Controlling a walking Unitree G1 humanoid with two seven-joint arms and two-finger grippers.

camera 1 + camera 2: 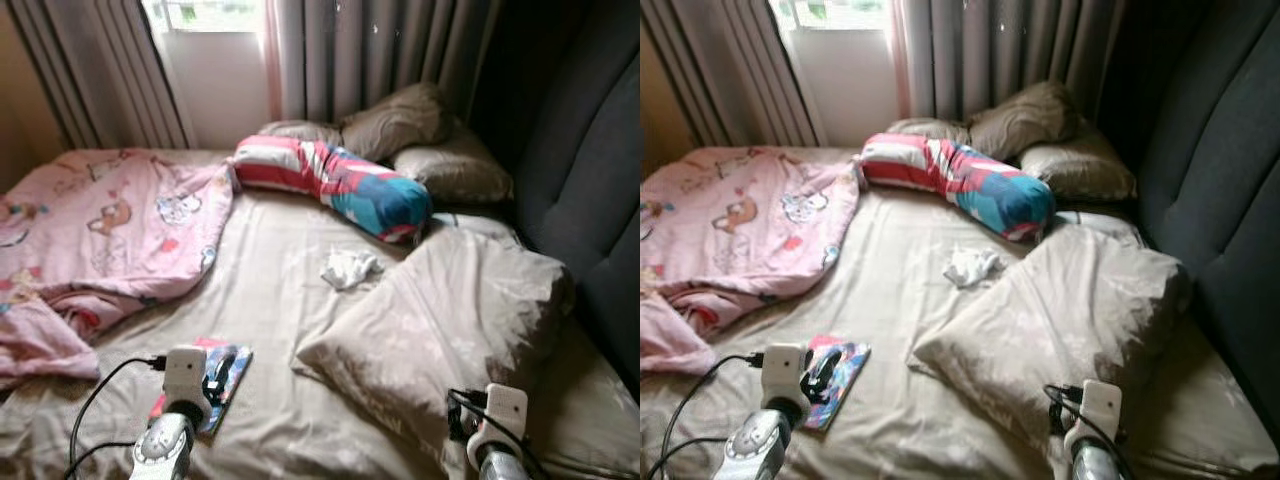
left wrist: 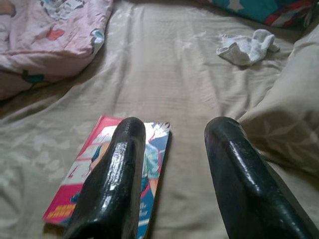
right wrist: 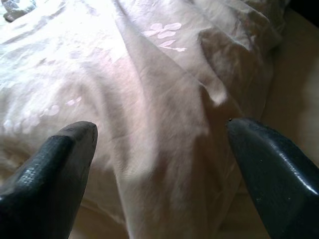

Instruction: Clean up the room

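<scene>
The tidying looks barely begun. The bed [image 1: 290, 300] is a mess: a pink blanket [image 1: 100, 240] lies crumpled at nine o'clock, a big beige pillow [image 1: 450, 320] sits askew at four o'clock, a striped bolster [image 1: 335, 180] lies across at twelve o'clock, and a small book [image 1: 225, 380] and a white rag [image 1: 348, 267] are loose on the sheet. The left gripper [image 2: 172, 164] hovers over the book with fingers spread wide and empty; the book lies under its one finger, at seven o'clock on the bed. The right gripper [image 3: 159, 149], also wide and empty, points at the big pillow just ahead.
</scene>
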